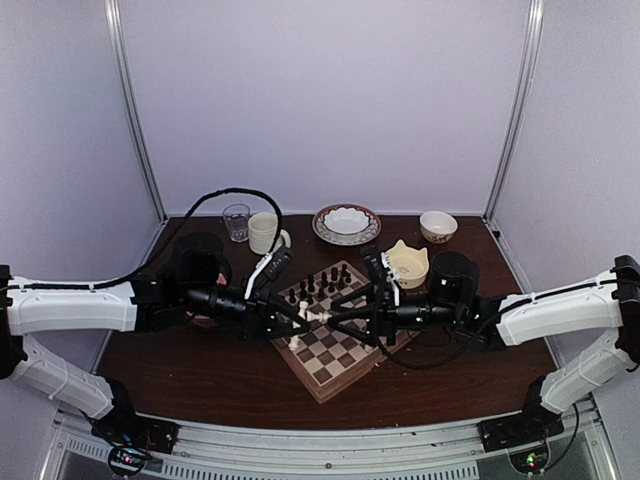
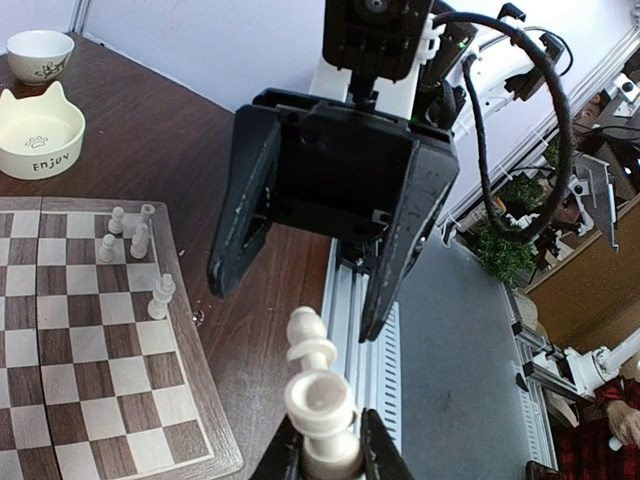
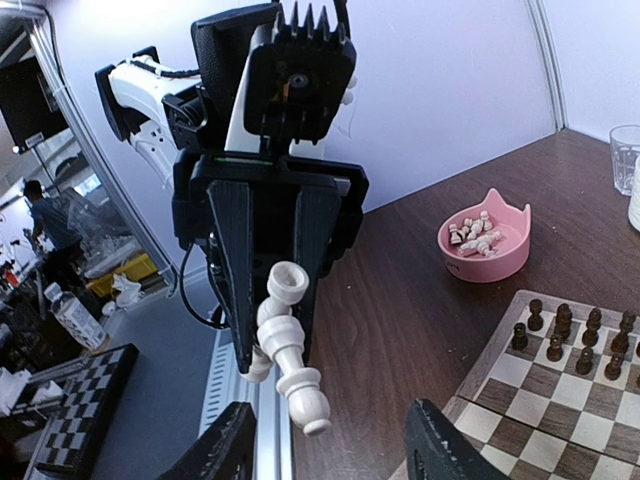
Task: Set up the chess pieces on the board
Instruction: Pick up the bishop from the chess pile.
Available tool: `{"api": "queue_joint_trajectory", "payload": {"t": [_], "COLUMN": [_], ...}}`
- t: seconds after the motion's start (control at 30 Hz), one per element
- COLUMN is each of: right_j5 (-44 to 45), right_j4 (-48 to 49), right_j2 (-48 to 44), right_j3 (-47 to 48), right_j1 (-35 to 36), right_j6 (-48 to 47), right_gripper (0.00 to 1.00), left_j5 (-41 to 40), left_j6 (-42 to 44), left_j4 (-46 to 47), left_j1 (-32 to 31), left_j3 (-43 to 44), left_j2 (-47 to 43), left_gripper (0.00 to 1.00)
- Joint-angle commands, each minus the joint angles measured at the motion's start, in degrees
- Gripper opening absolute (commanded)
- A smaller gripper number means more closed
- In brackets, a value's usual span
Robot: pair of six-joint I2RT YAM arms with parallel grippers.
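Left claw (image 2: 325, 455): clamped on a cream-white chess piece (image 3: 290, 375), possibly two pinched together, held in the air above the board (image 1: 335, 365).
Right claw (image 3: 330, 450): fingers apart, facing the left claw head-on, touching nothing.
Piece axis: roughly along the line between the claws, head end tipped toward the right claw's gap.
Likely next: the right claw closes across that free end, square to its length.
Board: dark pieces (image 3: 560, 330) stand in rows.

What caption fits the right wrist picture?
Left end effector, gripping a cream chess piece, faces the open right end effector.
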Motion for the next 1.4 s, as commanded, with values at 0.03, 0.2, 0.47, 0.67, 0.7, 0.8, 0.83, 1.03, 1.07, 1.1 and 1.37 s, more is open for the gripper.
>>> {"api": "queue_joint_trajectory", "payload": {"t": [0.03, 0.2, 0.47, 0.67, 0.7, 0.8, 0.83, 1.03, 1.07, 1.1, 1.37], "right_j5": [0.1, -1.1, -3.4, -4.5, -4.7, -5.3, -5.4, -5.8, -5.7, -5.6, -1.2], "right_j4": [4.8, 5.2, 4.8, 4.9, 5.1, 5.7, 5.8, 5.8, 5.8, 5.6, -3.4], "right_j2": [0.5, 1.3, 2.4, 2.4, 2.3, 1.9, 1.8, 1.4, 1.3, 1.3, -1.2], "right_j3": [0.4, 0.7, 1.9, 2.0, 2.0, 1.8, 1.8, 1.7, 1.7, 1.7, 2.7], "right_j1": [0.4, 0.7, 1.2, 1.4, 1.4, 1.5, 1.5, 1.6, 1.6, 1.6, 1.6], "right_j6": [1.7, 2.1, 2.1, 2.0, 1.9, 1.8, 1.8, 1.3, 1.2, 1.1, -2.4], "right_gripper": [0.51, 0.48, 0.38, 0.27, 0.25, 0.2, 0.19, 0.07, 0.05, 0.02, 0.0], "left_j5": [1.4, 1.5, 1.6, 1.3, 1.3, 1.3, 1.2, 0.9, 0.9, 0.8, -8.7], "left_j6": [1.0, 1.0, 0.9, 1.0, 1.0, 1.3, 1.3, 1.3, 1.3, 1.4, 2.7], "left_j4": [3.1, 3.6, 3.9, 3.7, 3.7, 3.9, 3.8, 3.6, 3.5, 3.3, -2.4], "left_j1": [-0.5, -0.7, -0.8, -0.8, -0.8, -0.8, -0.8, -0.8, -0.8, -0.9, -0.7], "left_j3": [1.9, 1.9, 1.9, 1.7, 1.7, 1.6, 1.5, 1.6, 1.7, 1.7, 0.8], "left_j2": [0.3, 0.4, 0.5, 0.5, 0.4, 0.4, 0.4, 0.6, 0.5, 0.4, -3.8], "left_gripper": [0.08, 0.08, 0.08, 0.08, 0.08, 0.08, 0.08, 0.08, 0.08, 0.08, 0.05]}}
